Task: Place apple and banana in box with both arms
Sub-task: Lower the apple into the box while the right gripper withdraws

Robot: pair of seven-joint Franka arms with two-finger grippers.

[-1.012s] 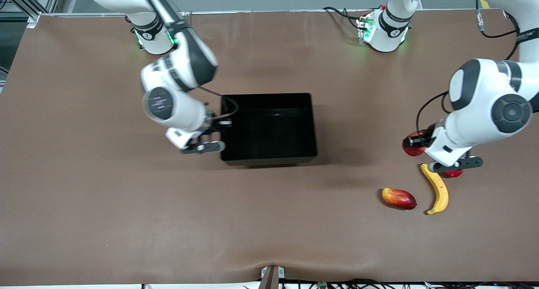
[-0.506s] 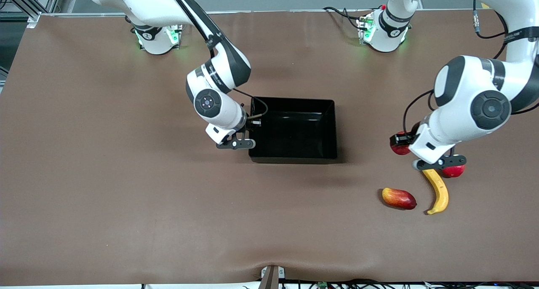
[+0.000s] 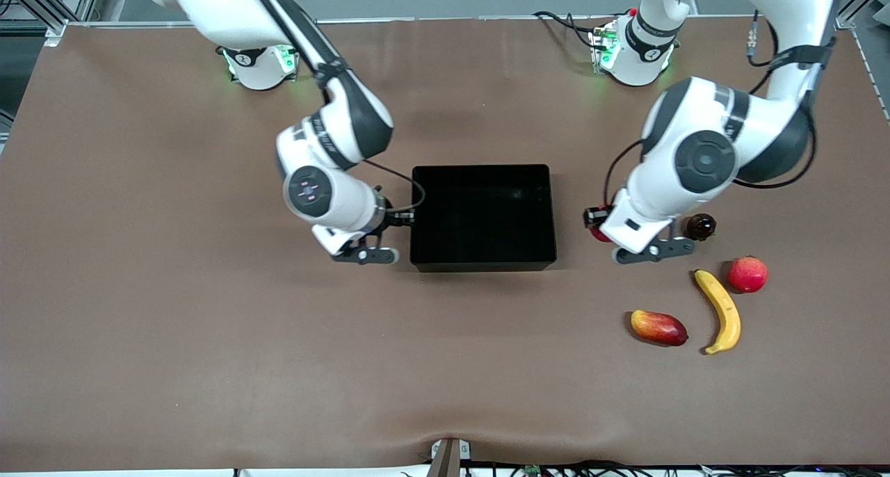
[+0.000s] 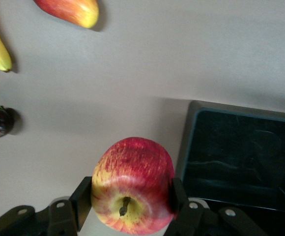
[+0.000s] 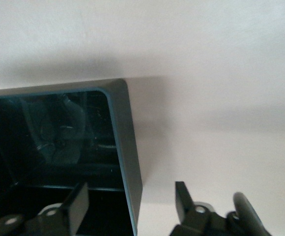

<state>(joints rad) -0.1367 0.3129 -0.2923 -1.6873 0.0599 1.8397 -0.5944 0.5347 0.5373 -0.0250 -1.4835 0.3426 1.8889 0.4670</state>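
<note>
The left end effector (image 4: pixel 128 206) grips the apple (image 4: pixel 132 184) just beside the box (image 3: pixel 483 216), mid-frame. The right end effector (image 5: pixel 130 206), open, straddles the box wall. The banana (image 3: pixel 719 310) lies lower right on the table (image 3: pixel 208 338).

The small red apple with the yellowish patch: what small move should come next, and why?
Probably carry it sideways until it is over the shallow black plastic box, then open. The left claw is shut on the small red-and-yellow apple, over bare table just beside the box wall. The right claw straddles the wall at the box's right-arm end.
</note>
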